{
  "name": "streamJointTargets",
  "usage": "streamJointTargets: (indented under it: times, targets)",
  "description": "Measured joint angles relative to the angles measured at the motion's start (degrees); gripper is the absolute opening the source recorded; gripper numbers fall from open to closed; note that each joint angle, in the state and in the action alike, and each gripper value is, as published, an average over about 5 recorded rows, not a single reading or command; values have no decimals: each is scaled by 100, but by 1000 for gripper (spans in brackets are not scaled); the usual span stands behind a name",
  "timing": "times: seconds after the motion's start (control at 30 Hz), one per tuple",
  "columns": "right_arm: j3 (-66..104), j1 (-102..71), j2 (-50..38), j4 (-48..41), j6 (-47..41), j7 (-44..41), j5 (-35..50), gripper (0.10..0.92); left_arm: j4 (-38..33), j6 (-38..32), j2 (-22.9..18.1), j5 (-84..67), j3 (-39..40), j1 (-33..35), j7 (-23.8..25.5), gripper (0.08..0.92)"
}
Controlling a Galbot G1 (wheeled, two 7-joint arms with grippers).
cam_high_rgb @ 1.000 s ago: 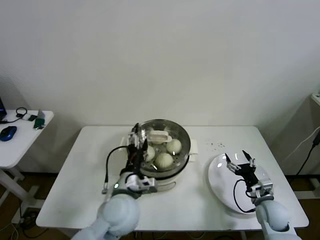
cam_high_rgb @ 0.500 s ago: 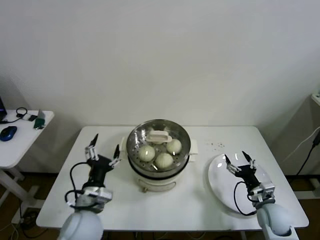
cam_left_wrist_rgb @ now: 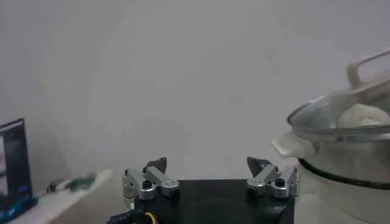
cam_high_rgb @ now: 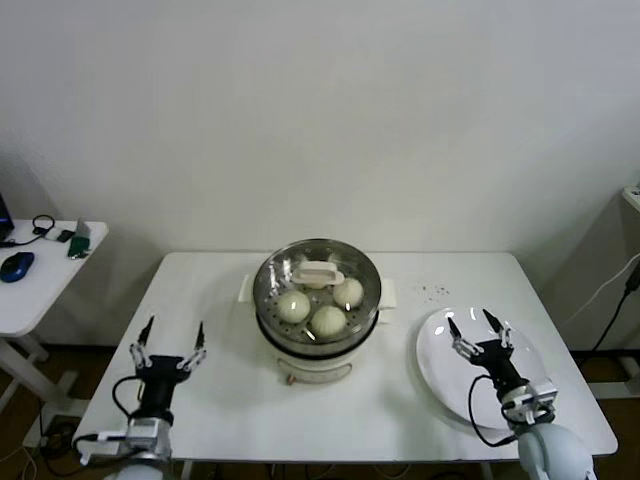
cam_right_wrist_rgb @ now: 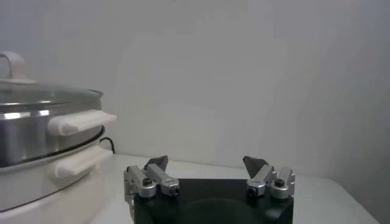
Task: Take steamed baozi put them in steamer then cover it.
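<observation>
The cover sits on the steamer mid-worktop, baozi visible beneath. The left pincer is spread and empty, well apart at the near-left edge. The right pincer is spread over the plate. Task judged complete.

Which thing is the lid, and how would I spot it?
Find the big white table, then the shiny steel pot in its middle. The lid sits on top: see-through glass with a cream handle, unlike the flat white plate beside it.
</observation>
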Motion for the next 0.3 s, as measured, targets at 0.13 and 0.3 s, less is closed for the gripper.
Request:
streamJointTargets:
  times: [0.13, 0.3]
  targets:
    - [33, -61, 40, 37, 47, -33, 16, 823, 92, -251, -74, -307, -95, 104, 36, 823]
    - [54, -116, 76, 69, 95, -73, 20, 823, 151, -420, -120, -519, -183, 159, 65, 823]
